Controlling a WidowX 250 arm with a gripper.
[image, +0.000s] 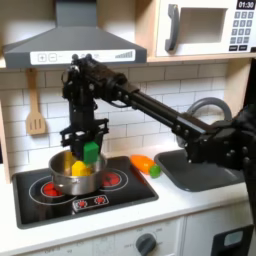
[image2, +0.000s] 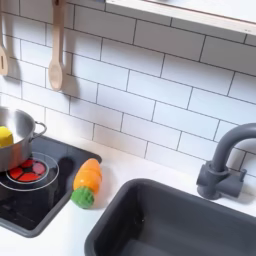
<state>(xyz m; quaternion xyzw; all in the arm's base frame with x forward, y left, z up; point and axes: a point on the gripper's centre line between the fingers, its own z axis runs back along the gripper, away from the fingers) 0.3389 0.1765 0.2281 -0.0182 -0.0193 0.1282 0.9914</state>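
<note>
One hand (image: 87, 140), clenched on a green block (image: 90, 151), hangs over the pot (image: 62, 177) on the stove (image: 120, 192) in the first exterior view. Pot's yellow piece (image: 80, 168) partly hidden. Carrot (image2: 88, 180) lies between stove and sink (image2: 160, 220); pot cut off in the second exterior view.

Toy kitchen, apparently: stove (image: 75, 190), sink (image2: 170, 225), microwave (image: 205, 27), tiled wall (image2: 150, 85).

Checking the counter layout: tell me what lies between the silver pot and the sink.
In both exterior views, the toy carrot lies on the counter between the silver pot on the stove and the sink.
</note>
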